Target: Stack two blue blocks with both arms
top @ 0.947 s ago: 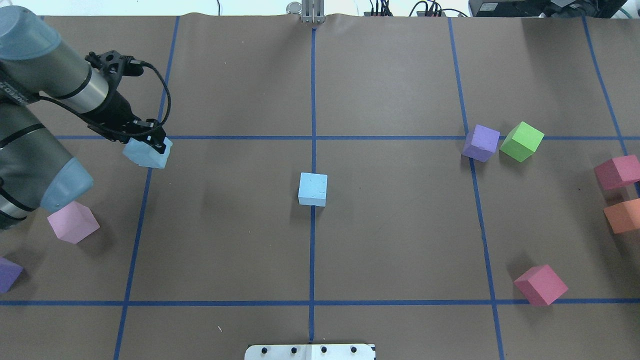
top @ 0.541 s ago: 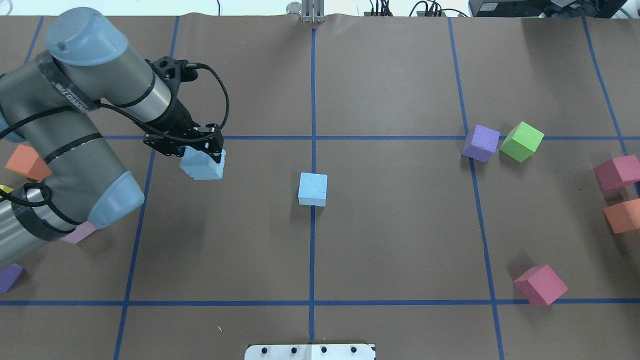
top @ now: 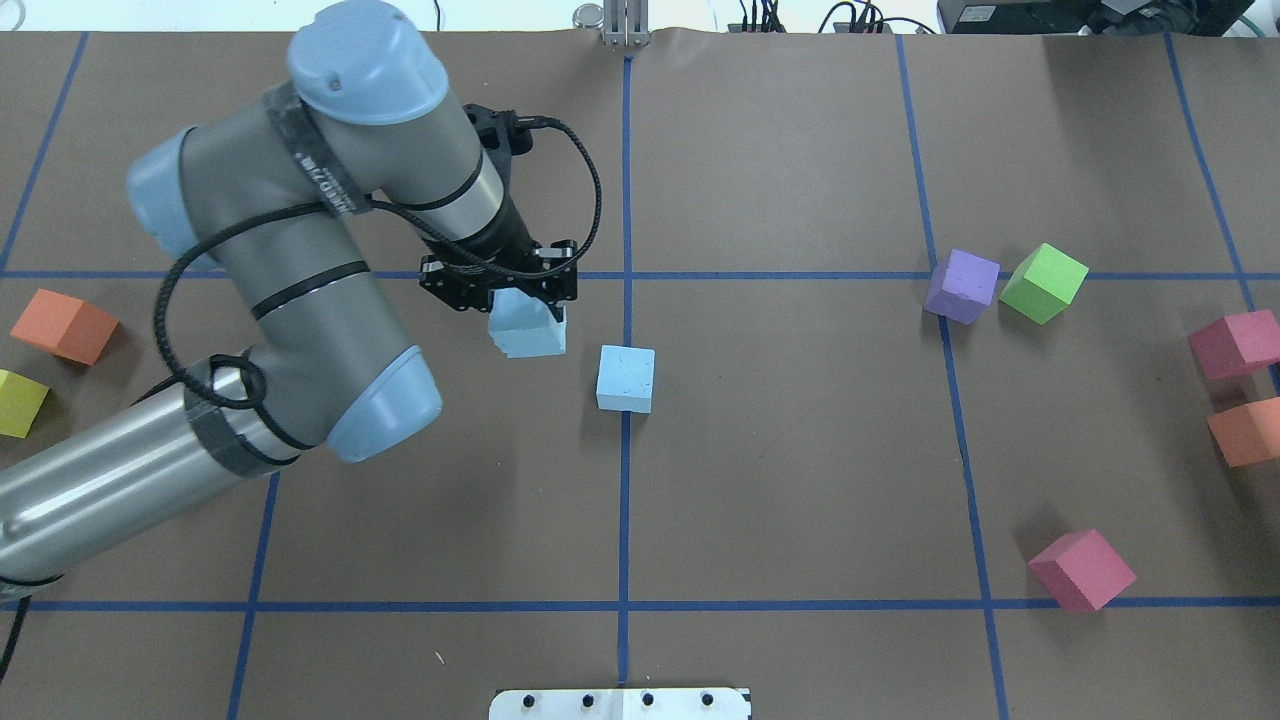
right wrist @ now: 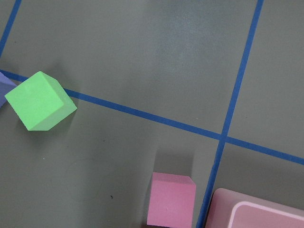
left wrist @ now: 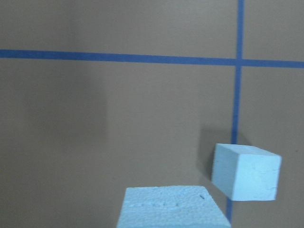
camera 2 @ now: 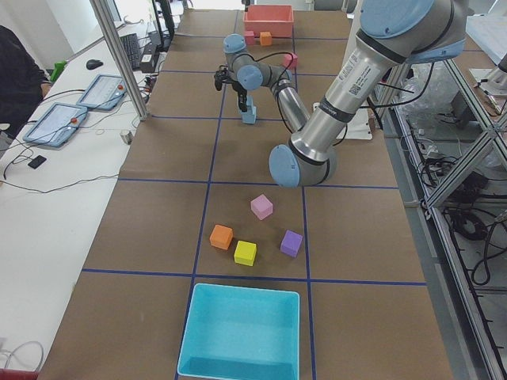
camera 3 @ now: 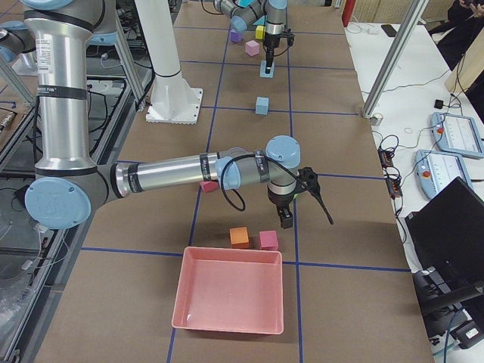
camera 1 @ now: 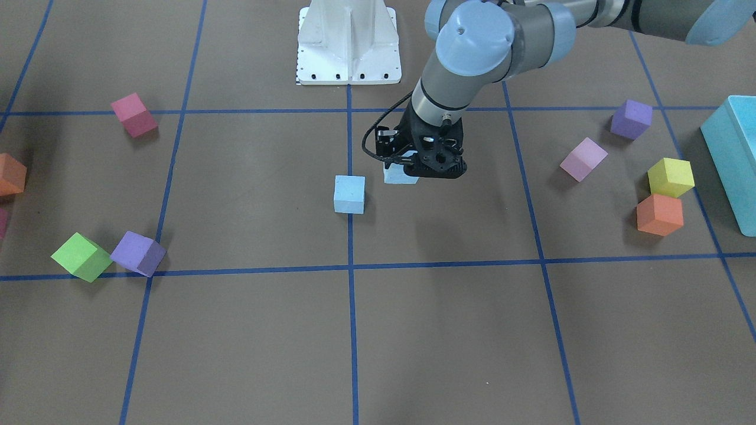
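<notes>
My left gripper (top: 512,298) is shut on a sky-blue block (top: 527,327) and holds it above the table, just left of and behind the second blue block (top: 626,379), which rests on the centre line. In the front view the held block (camera 1: 400,175) is to the right of the resting one (camera 1: 349,193). The left wrist view shows the held block (left wrist: 171,206) at the bottom edge and the resting block (left wrist: 246,172) to its right. My right gripper (camera 3: 286,219) shows in the right side view, low over the table near a pink cube (camera 3: 268,240); I cannot tell whether it is open or shut.
A purple cube (top: 962,286) and a green cube (top: 1043,283) sit at the right, with pink cubes (top: 1082,570) and an orange one (top: 1245,430) beyond. An orange cube (top: 64,326) and a yellow cube (top: 20,402) lie left. A teal box (camera 1: 735,159) and a pink tray (camera 3: 229,291) stand at the table's ends.
My left arm has swung to the right with the blue block in its grip, from the left grid line to just beside the centre block. The resting block has not moved.
</notes>
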`<move>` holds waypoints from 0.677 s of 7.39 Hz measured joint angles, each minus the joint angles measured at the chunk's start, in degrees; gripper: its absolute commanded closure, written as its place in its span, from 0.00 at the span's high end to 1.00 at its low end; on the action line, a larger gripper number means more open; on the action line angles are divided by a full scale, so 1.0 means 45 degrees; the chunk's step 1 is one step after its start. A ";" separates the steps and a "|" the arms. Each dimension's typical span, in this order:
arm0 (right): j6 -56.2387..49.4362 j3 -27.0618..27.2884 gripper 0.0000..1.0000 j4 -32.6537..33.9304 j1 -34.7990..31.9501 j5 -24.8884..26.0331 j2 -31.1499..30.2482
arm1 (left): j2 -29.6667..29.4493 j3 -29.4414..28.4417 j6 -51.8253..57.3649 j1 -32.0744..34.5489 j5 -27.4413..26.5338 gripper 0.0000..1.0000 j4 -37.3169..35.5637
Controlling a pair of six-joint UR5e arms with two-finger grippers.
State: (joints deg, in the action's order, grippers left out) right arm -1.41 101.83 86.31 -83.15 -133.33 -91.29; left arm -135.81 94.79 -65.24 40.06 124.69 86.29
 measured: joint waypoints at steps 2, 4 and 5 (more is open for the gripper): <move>0.0000 0.0005 1.00 0.0000 0.0000 0.0000 -0.0005 | -0.1522 -0.1778 -0.0092 -0.0170 -0.0188 0.58 0.0048; 0.0013 -0.0008 1.00 0.0000 0.0000 0.0000 -0.0003 | -0.1749 -0.2329 0.0974 -0.0260 -0.0455 0.58 0.0197; 0.0017 -0.0009 1.00 0.0004 0.0000 0.0000 0.0004 | -0.1722 -0.2404 0.1608 -0.0423 -0.0825 0.58 0.0251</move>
State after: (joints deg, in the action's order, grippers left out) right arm -1.33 101.79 86.33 -83.14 -133.33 -91.27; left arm -143.56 83.97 -58.01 38.15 120.97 87.42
